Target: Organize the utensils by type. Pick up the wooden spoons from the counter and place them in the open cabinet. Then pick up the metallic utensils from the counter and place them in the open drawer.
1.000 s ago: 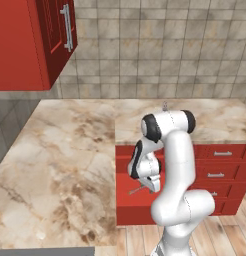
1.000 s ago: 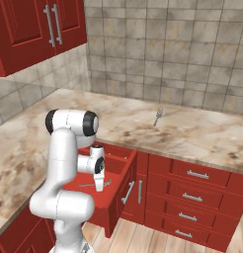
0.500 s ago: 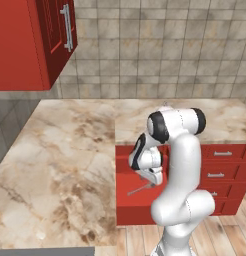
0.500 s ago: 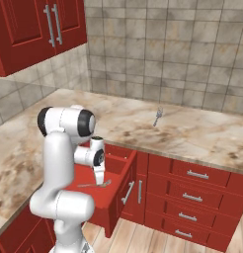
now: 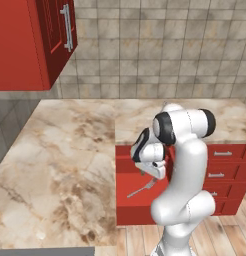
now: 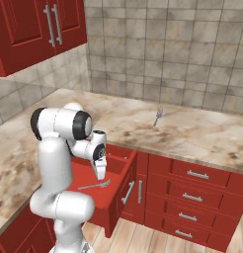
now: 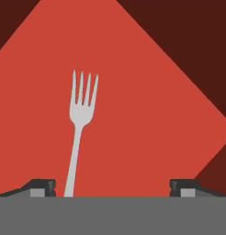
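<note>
The open drawer point(image 5: 126, 217) point(image 6: 116, 202) is pulled out from under the counter point(image 5: 70, 150) point(image 6: 192, 133). One grey metal fork point(image 5: 141, 189) point(image 6: 95, 186) point(image 7: 80, 120) lies flat on its red floor. My gripper point(image 5: 145, 173) point(image 6: 100, 174) point(image 7: 112, 187) hangs just above the fork's handle, pointing down into the drawer, open and holding nothing. A second fork point(image 6: 158, 116) lies on the counter near the tiled wall. The red wall cabinet point(image 5: 35, 40) hangs at the upper left. The wooden spoons are out of view.
More red drawers with silver bar handles point(image 6: 197, 174) point(image 5: 222, 154) sit to the right of the open one. Wall cabinets with vertical handles point(image 6: 52, 24) hang over the left counter. Wooden floor point(image 6: 143, 237) lies below the drawer front.
The jaws have spread fully apart, and the fork now lies free on the drawer floor. The hand has risen a little above it.
</note>
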